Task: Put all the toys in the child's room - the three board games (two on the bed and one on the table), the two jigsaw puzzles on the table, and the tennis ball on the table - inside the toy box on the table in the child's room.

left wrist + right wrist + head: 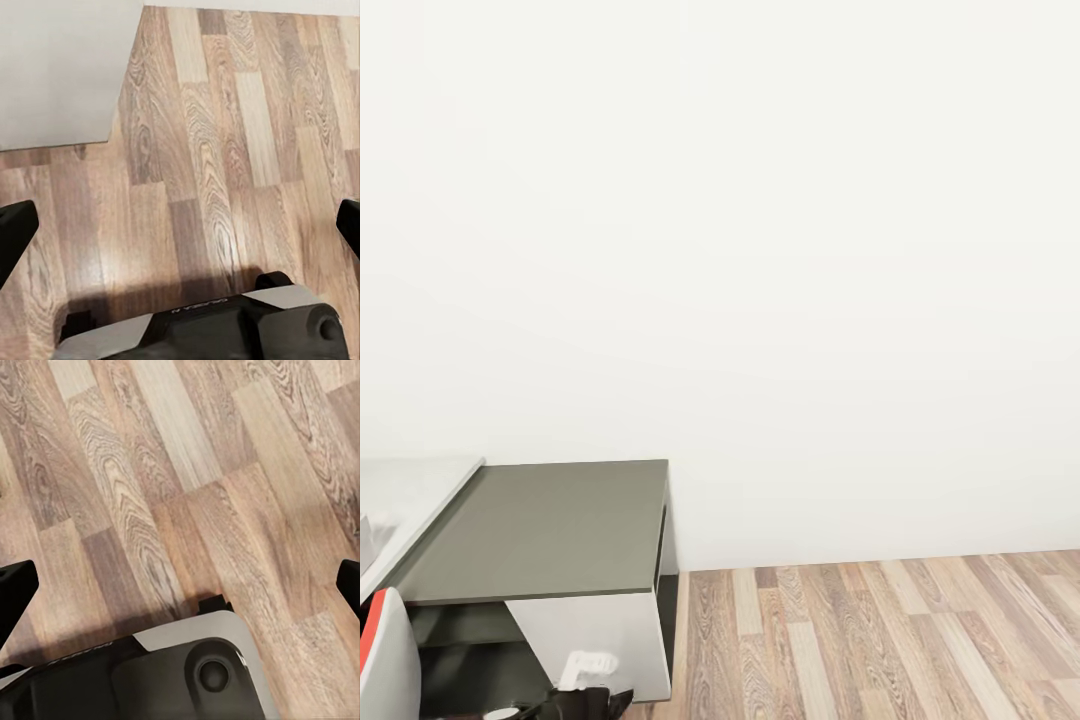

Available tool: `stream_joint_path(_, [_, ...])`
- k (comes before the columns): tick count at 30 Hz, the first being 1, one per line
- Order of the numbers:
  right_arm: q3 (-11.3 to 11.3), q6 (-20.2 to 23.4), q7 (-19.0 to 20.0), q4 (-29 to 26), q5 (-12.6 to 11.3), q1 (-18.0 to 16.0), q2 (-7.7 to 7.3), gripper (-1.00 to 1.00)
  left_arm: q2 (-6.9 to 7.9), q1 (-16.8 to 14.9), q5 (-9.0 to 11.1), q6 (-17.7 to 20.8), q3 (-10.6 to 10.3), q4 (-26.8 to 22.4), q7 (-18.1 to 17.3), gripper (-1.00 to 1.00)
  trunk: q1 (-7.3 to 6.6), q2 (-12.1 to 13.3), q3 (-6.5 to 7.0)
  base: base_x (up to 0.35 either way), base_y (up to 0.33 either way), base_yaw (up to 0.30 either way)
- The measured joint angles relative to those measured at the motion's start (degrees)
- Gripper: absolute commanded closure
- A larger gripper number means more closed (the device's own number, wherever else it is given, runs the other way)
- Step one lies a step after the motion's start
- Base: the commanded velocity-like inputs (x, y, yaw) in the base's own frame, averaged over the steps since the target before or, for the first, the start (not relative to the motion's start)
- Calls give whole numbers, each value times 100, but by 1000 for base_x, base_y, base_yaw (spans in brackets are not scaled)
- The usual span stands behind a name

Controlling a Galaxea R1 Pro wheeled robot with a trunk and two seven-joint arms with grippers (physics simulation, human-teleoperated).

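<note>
Both grippers' jaws are spread wide, empty, above the wood-plank floor (225,495). Collision with the dark olive-grey cabinet (550,525) is risked in turning.

The wall (760,250) is plain white. The floor (880,640) is brown wood planks, some light, some dark, with wavy grain lines. The cabinet (550,525) has a dark olive-grey top and white sides. The table (405,490) beside it is pale grey. Both grippers' fingers (15,236) are black over the floor.
</note>
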Motion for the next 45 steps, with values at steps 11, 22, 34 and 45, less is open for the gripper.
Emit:
stream_joint_path(11, [8, 13, -19, 238, -7, 1, 0, -100, -440, -7, -10, -636, -17, 1696, 948, -100, 0, 0, 0, 0, -1, 0])
stream_joint_path(22, [20, -19, -24, 877, 0, 1, 0, -100, -604, -55, -47, -1438, 14, 3431, 1506, -100, 0, -1, 0, 0, 0, 0])
stream_joint_path(34, [15, -1397, -40, 2206, -3, 10, -5, -100, -605, -61, -383, -2727, -12, 5198, 1635, -100, 0, -1, -17, 0, 0, 0])
stream_joint_path(45, [26, -1944, -40, 2737, -38, 37, -19, -100, -606, -60, -471, -3049, -8, 5802, 1666, -100, 0, -1, -22, 0, 0, 0])
